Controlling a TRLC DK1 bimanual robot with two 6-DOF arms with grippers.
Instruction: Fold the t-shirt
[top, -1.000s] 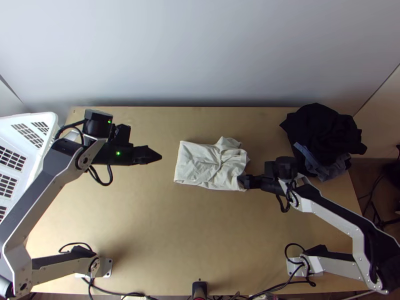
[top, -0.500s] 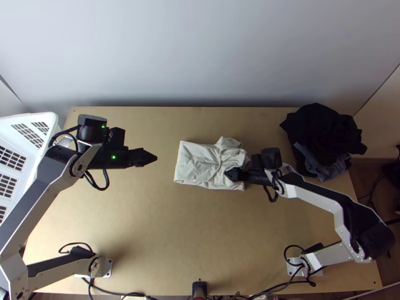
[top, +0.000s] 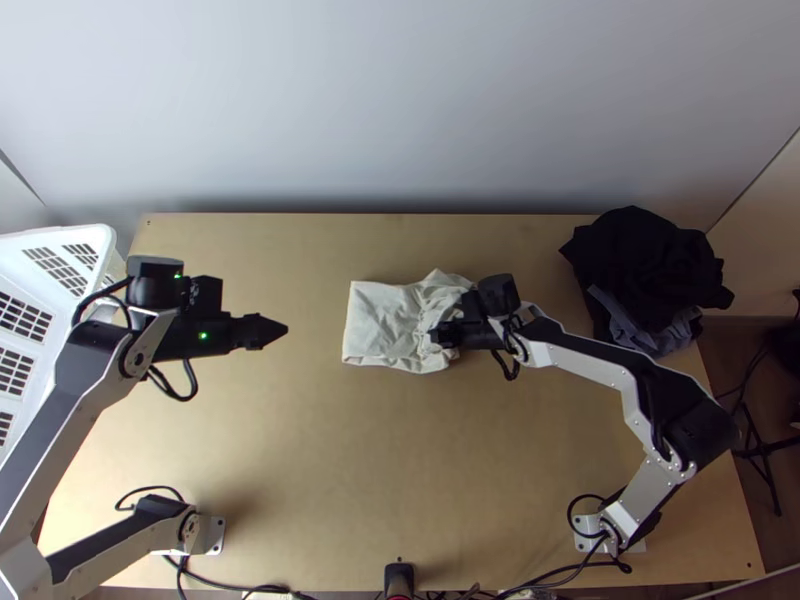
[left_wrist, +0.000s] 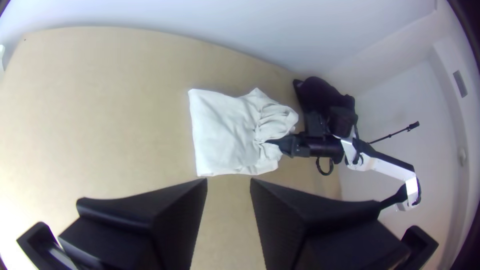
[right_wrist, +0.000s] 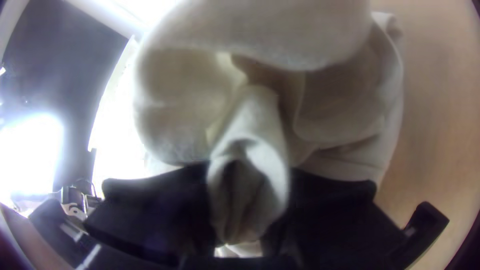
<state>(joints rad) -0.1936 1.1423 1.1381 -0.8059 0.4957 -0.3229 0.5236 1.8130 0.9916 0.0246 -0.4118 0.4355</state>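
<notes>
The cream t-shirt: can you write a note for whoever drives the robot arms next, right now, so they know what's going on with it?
Left gripper: open and holding nothing, above the table, to the left of the shirt.
Right gripper: shut on a bunched bit of the t-shirt.
Shirt: in the middle of the far half of the table. Dark clothes are piled at the far right.
Done: the shirt's left part lies fairly flat with a straight edge, probably folded already.
Left: the right part is crumpled, so likely finish that fold, let go and smooth it.
</notes>
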